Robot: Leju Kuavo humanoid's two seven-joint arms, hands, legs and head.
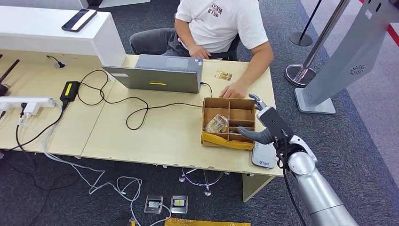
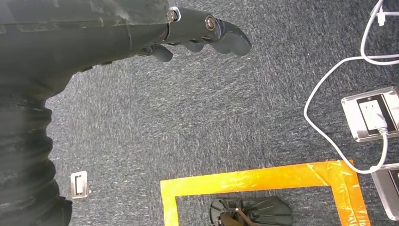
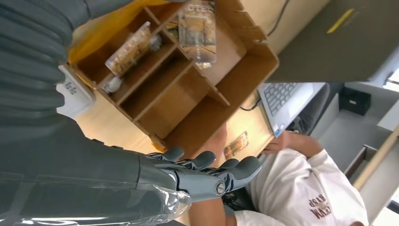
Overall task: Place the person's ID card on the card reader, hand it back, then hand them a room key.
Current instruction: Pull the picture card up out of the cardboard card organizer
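Observation:
My right hand (image 1: 265, 123) hovers open beside the right wall of a wooden divided box (image 1: 244, 104), holding nothing; its fingers (image 3: 214, 172) are stretched out past the box (image 3: 226, 75). Plastic-wrapped room keys (image 1: 216, 123) lie in the box's left compartments (image 3: 195, 28). A small card (image 1: 223, 75) lies on the table by the person's hand (image 1: 235, 89), also seen beyond my fingers (image 3: 235, 145). The white card reader (image 1: 262, 156) sits at the table's front edge, partly under my forearm (image 3: 70, 92). My left hand (image 2: 202, 33) hangs empty over the carpet.
A person in a white T-shirt (image 1: 221, 23) sits across the table behind a grey laptop (image 1: 157, 75). Black cables (image 1: 136, 108), a charger and a power strip (image 1: 28, 103) lie on the left part. A grey kiosk stand (image 1: 348, 56) rises on the right. Orange tape (image 2: 259, 181) marks the floor.

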